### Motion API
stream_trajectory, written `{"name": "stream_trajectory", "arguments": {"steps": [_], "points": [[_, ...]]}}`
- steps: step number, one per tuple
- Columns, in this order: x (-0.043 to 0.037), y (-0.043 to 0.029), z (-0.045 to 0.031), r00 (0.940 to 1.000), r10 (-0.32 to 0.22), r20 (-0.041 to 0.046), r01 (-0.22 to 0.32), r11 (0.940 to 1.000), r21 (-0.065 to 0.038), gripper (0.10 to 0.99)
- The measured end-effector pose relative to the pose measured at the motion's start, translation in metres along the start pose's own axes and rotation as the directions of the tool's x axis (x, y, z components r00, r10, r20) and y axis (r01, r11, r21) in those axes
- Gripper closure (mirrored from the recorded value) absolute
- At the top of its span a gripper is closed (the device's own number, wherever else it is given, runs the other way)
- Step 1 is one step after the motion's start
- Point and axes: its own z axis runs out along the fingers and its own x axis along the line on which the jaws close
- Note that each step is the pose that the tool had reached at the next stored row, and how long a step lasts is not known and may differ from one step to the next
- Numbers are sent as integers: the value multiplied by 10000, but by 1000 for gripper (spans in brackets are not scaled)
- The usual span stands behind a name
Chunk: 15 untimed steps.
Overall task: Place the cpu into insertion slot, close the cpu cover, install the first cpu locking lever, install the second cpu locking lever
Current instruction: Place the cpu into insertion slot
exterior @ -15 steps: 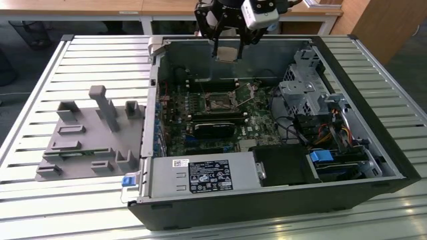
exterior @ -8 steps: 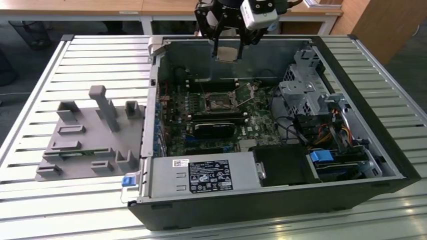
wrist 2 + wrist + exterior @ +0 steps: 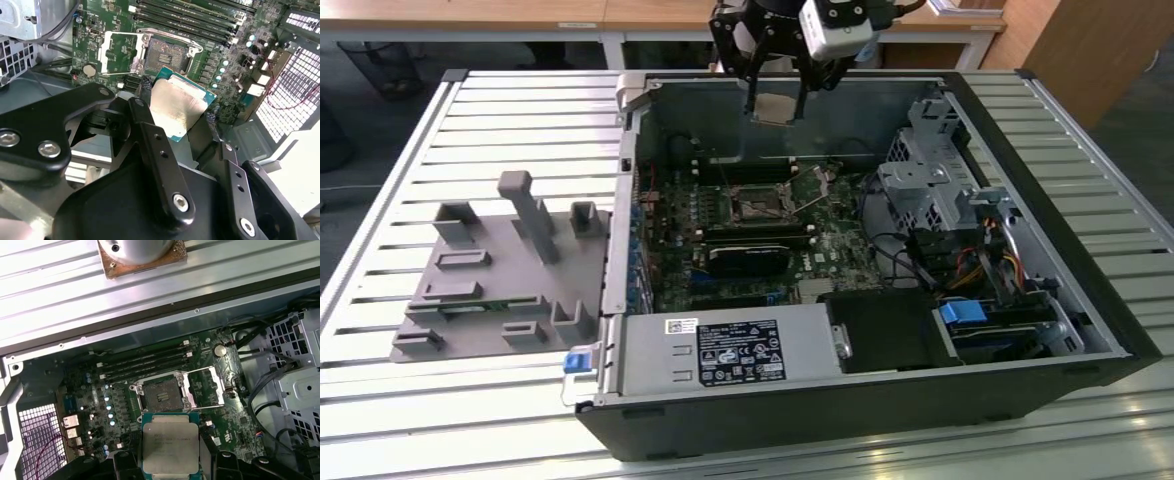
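Exterior view: gripper (image 3: 775, 100) is holding the cpu (image 3: 774, 113) over the computer case (image 3: 854, 412) on a slatted metal table (image 3: 480, 130), wooden desks (image 3: 480, 12) behind.

Slatted metal table (image 3: 400, 150) with an open black computer case (image 3: 854, 412) beside a grey plastic fixture (image 3: 480, 300).
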Motion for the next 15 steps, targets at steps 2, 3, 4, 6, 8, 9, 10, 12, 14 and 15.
{"name": "stream_trajectory", "arguments": {"steps": [2, 3, 4, 6, 8, 9, 10, 12, 14, 15], "points": [[0, 0, 2, 10000, 54, 5, -54, 10000, -2, 545], [0, 0, 2, 10000, 78, 7, -78, 10000, -2, 545], [0, 0, 3, 9999, 102, 9, -102, 9999, -2, 545], [0, 0, 4, 9999, 145, 13, -145, 9999, -3, 545], [0, -1, 5, 9998, 189, 17, -189, 9998, -4, 545], [0, -1, 6, 9998, 214, 19, -214, 9998, -4, 545], [0, -1, 7, 9997, 236, 21, -236, 9997, -6, 545], [0, 0, 9, 9996, 281, 25, -281, 9996, -7, 545], [1, 2, 11, 9995, 320, 30, -320, 9995, -8, 545], [1, 3, 11, 9994, 337, 31, -337, 9994, -7, 545]]}}
